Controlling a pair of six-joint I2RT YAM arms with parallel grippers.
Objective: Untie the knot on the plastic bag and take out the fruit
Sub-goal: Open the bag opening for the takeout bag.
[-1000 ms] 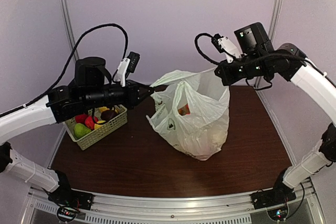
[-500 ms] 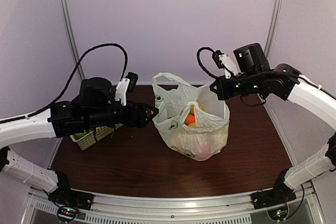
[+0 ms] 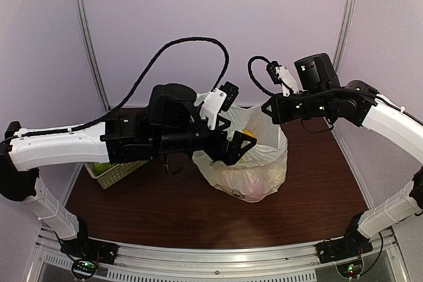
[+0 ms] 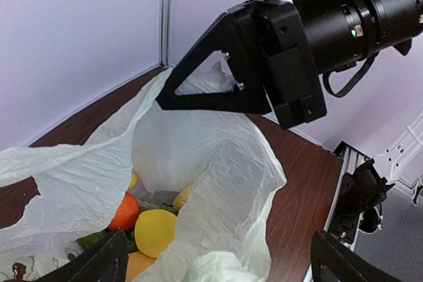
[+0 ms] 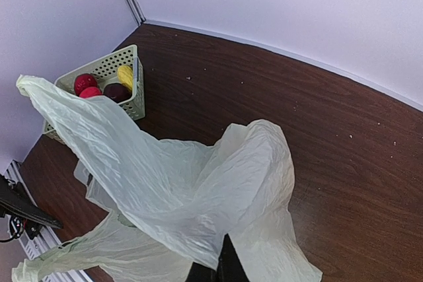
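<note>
Bag (image 3: pixel 254 173) stands upright near the middle of the table (image 3: pixel 165 209), its mouth open and facing up. Its base is not lifted clear of the surface.

Right gripper (image 5: pixel 215 270) is pinched tight on a fold of the bag's rim and holds that side raised. From the right wrist view, one loose strip of plastic trails away toward the basket (image 5: pixel 106 74).

Left gripper (image 3: pixel 239 148) hangs over the open mouth with jaws spread wide and the bag's near rim between them. Whether its fingers touch the plastic cannot be told.

Fruit (image 4: pixel 155 230) lies inside the bag at the bottom. One round yellow piece shows plainly, with an orange piece touching it on its left. Something green lies lower down, and a pale yellow piece sits behind; both are partly hidden by plastic.

The basket sits at the left side of the table, well apart from the bag, and is largely hidden by the left arm in the top view. It holds red pieces, a dark one and a yellow one.
</note>
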